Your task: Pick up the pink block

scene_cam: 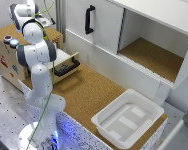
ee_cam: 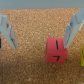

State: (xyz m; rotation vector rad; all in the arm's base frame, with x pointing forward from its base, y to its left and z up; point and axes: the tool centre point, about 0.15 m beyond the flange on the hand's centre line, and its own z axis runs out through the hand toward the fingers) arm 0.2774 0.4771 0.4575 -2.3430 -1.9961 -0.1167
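In the wrist view the pink block rests on a cork surface, with black marks on its front face. My gripper is open above it. One of its fingers stands just over the block's right edge in that view, and the other is well apart from it on the opposite side. Nothing is held. In the exterior view the arm reaches up over the wooden box on the exterior view's left; the pink block cannot be made out there.
A yellow block sits close beside the pink one. Something dark blue shows at the opposite frame edge. The exterior view has an open drawer, a white bin, and a white cabinet with a black handle.
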